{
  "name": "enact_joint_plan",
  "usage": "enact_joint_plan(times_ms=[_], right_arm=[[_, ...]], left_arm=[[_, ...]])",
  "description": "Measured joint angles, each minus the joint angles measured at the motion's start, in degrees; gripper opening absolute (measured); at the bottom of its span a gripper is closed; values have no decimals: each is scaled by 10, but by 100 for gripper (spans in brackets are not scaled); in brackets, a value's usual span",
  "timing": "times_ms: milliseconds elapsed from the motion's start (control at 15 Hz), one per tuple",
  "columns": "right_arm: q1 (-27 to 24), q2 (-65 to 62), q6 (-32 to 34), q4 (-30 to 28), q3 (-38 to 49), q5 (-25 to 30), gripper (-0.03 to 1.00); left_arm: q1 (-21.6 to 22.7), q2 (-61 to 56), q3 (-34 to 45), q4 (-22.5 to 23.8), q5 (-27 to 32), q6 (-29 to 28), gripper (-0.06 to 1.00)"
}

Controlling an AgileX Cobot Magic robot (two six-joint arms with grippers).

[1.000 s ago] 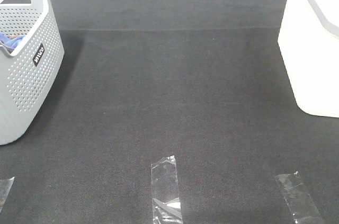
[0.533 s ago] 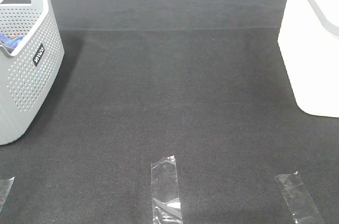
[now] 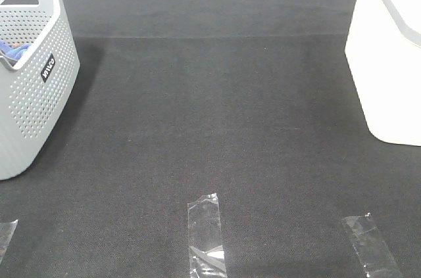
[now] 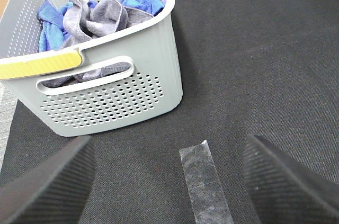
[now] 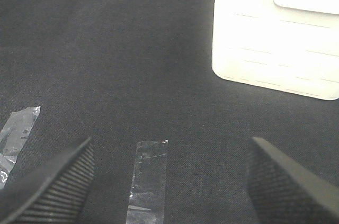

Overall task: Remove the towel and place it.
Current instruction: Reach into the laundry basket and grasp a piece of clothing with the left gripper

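Note:
The slate-grey towel [image 4: 100,15] lies crumpled inside the grey perforated basket [image 4: 132,97], tangled with a bright blue cloth [image 4: 140,0]. Part of the towel also shows through the basket's handle slot. My left gripper [image 4: 168,181] hovers in front of the basket above the black mat, open and empty, with both fingers [image 4: 53,181] spread wide. My right gripper [image 5: 169,181] is open and empty over the mat, short of the white basket [image 5: 275,38]. In the exterior high view the grey basket [image 3: 33,94] stands at the far left; only a bit of blue cloth [image 3: 14,50] shows in it, and neither gripper is in view.
The white basket [image 3: 388,61] stands at the far right of the black mat [image 3: 217,107]. Clear tape strips [image 3: 205,232] lie along the mat's front edge, one under each gripper [image 4: 204,181] [image 5: 148,176]. The grey basket has a yellow handle [image 4: 42,65].

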Motion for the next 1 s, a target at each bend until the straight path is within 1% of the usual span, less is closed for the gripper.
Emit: enact_joint_plan(times_ms=[1000], right_arm=[[0, 0, 0, 0, 0, 0, 74]], left_arm=[[0, 0, 0, 0, 0, 0, 74]])
